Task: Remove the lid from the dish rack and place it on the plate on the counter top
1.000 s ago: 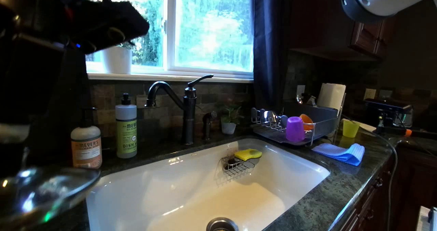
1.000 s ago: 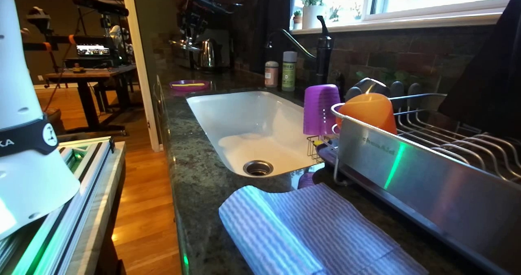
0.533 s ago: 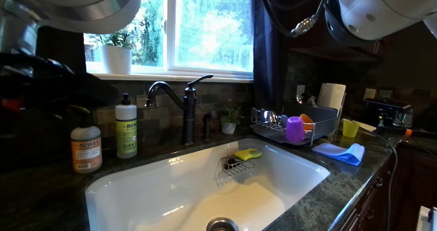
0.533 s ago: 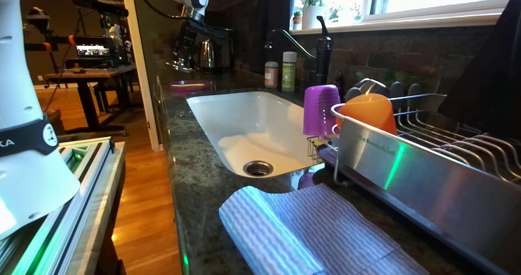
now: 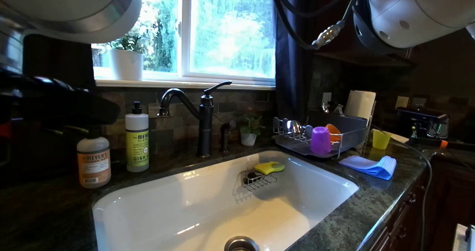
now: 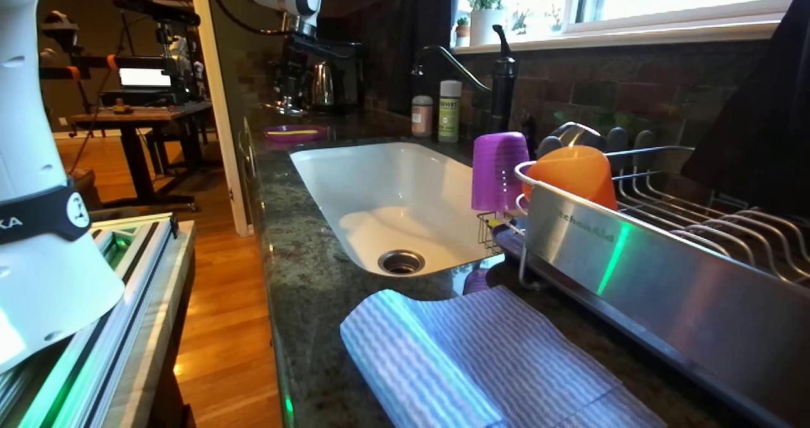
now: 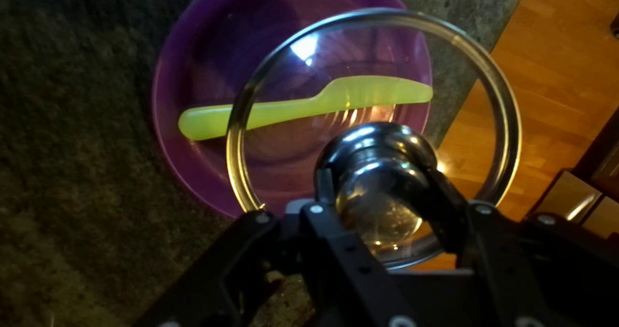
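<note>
Claw [image 7: 381, 184]: clamped on the knob [image 7: 375, 145] of the lid [image 7: 290, 162], right of centre in the wrist view. Lid, glass with metal rim [image 7: 510, 124]: held up, partly overlapping the plate [image 7: 217, 66] on the counter [image 7: 72, 148], upper centre. Handling, as judged: stiff, fairly heavy, slippery, breakable; best gripped by the knob, rim left free.

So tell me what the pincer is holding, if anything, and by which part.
The pincer holds the see-through lid by the shiny knob at its centre.
</note>
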You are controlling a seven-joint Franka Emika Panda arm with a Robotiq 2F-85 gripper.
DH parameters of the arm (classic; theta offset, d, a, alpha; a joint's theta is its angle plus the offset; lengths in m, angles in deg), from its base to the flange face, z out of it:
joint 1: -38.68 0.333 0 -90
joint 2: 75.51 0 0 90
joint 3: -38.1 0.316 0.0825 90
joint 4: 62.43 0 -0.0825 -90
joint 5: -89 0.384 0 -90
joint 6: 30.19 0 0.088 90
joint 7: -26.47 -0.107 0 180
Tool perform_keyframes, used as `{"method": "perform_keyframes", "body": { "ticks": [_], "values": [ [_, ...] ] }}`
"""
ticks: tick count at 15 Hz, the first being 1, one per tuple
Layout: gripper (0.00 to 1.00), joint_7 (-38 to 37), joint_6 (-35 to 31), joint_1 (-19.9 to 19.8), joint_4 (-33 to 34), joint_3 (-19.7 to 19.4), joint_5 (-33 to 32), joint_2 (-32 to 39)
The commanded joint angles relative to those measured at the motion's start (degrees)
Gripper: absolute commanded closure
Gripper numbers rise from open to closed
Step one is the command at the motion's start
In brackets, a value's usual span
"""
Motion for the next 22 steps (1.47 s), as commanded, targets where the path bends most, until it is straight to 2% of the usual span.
{"method": "perform_keyframes", "body": {
  "ticks": [1, 12, 19, 20, 21, 22],
  "values": [
    [0.76, -1.80, 1.04, 2.76, 3.80, -1.73, -2.09, 2.99],
    [0.76, -4.88, 0.44, 4.75, 4.14, -5.35, -3.09, 4.25],
    [0.76, -4.86, 0.43, 6.19, 5.59, -6.36, -3.22, 5.70],
    [0.64, -4.94, 0.51, 6.32, 5.71, -6.47, -3.12, 5.76],
    [0.26, -5.07, 0.51, 6.43, 5.79, -6.56, -3.03, 5.80],
    [0.25, -5.27, 0.57, 6.51, 5.90, -6.71, -2.98, 5.79]
  ]
}}
